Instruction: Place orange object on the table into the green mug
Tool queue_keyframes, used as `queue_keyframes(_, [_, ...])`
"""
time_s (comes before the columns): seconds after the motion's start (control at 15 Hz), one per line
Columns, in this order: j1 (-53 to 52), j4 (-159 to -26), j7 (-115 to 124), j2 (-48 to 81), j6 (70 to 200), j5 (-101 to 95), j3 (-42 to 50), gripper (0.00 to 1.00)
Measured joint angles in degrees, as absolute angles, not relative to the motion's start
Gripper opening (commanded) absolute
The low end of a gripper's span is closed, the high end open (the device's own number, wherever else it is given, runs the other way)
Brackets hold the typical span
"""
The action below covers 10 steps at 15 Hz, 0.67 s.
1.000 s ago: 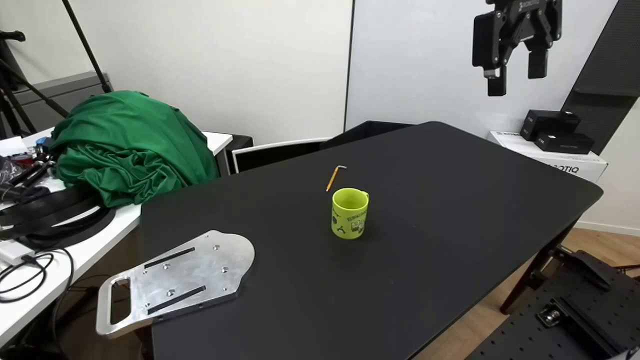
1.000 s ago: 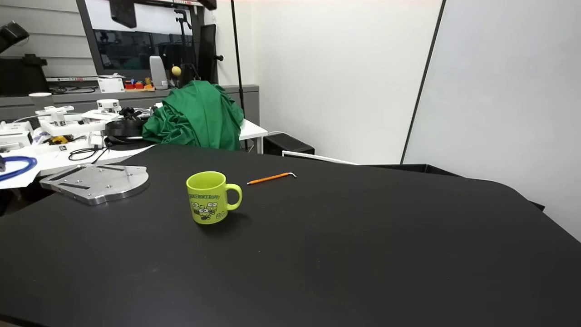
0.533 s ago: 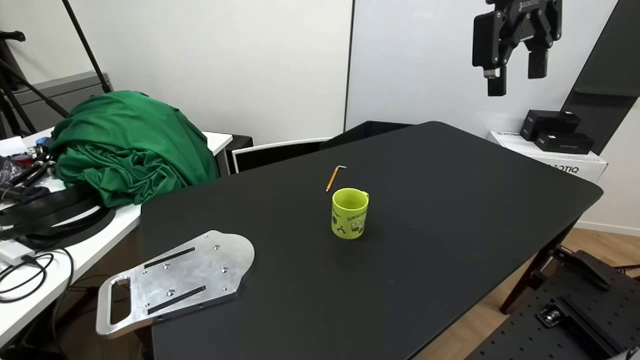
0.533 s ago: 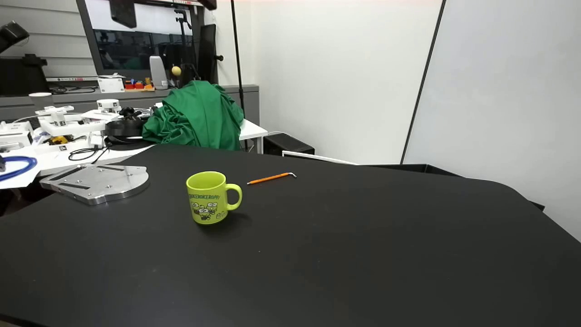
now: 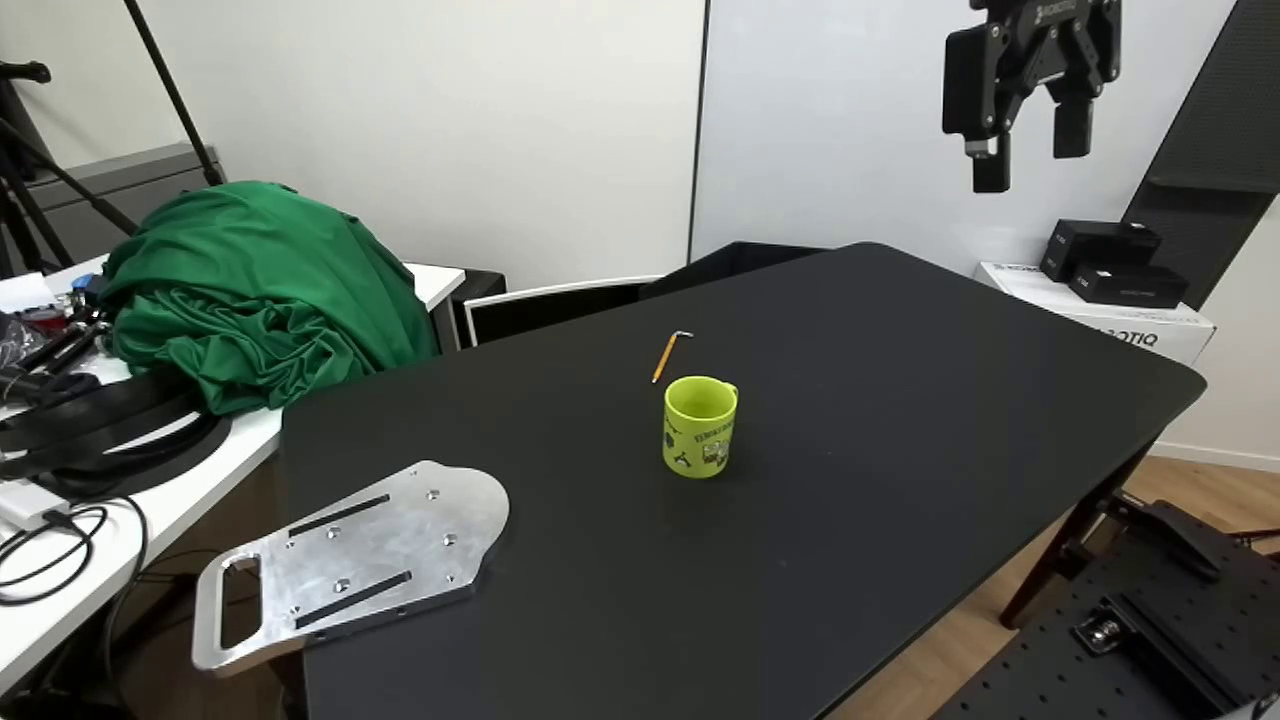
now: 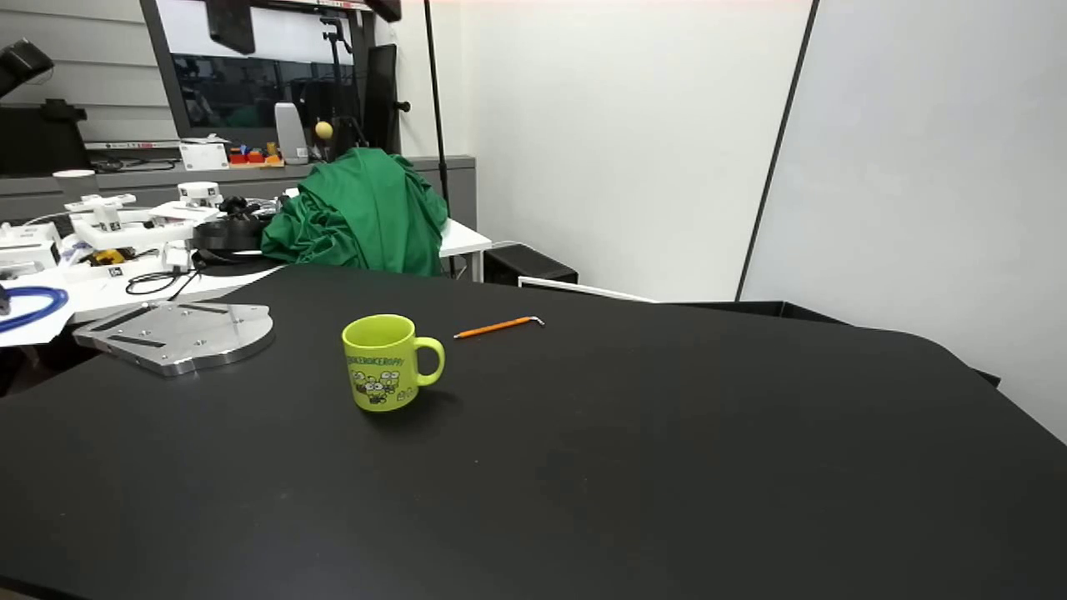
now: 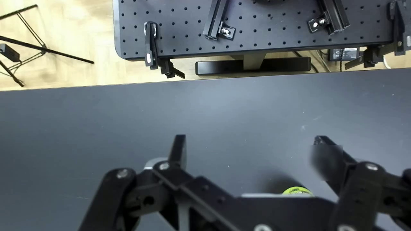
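One heap of rumpled green cloth (image 5: 270, 290) lies far left on a white side table (image 5: 255, 430), next to curved black bands (image 5: 130, 405); what lies beneath its folds is hidden. Then comes a silvery metal plate (image 5: 395, 550) with a rounded end, long slots and round holes, its handle end jutting past the edge of the smooth black table (image 5: 850, 500). A slim orange rod (image 5: 664, 358) with a bent silvery tip lies on the table, near the upright green mug (image 5: 699, 442) but outside it. Cartoon print decorates the mug's smooth wall. Farther right, the gripper (image 5: 1032, 160) hangs in the air, fingers (image 5: 992, 172) spread wide, upper part cut off; in the wrist view its body blocks all but a sliver of the mug, and in an exterior view only its fingertips (image 6: 231, 25) show. Rightmost, black boxes (image 5: 1128, 286) sit on a white carton (image 5: 1060, 305).
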<state>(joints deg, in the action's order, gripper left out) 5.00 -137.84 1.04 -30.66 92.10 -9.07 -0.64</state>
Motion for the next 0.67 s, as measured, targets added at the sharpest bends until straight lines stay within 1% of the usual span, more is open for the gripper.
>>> queue_keyframes(0.27, [5.1, -136.8, 0.3, -26.9, 97.9, -9.1, 1.5, 1.00])
queue_keyframes(0.67, [7.1, -128.3, 0.9, -14.1, 108.9, -9.1, 5.5, 1.00])
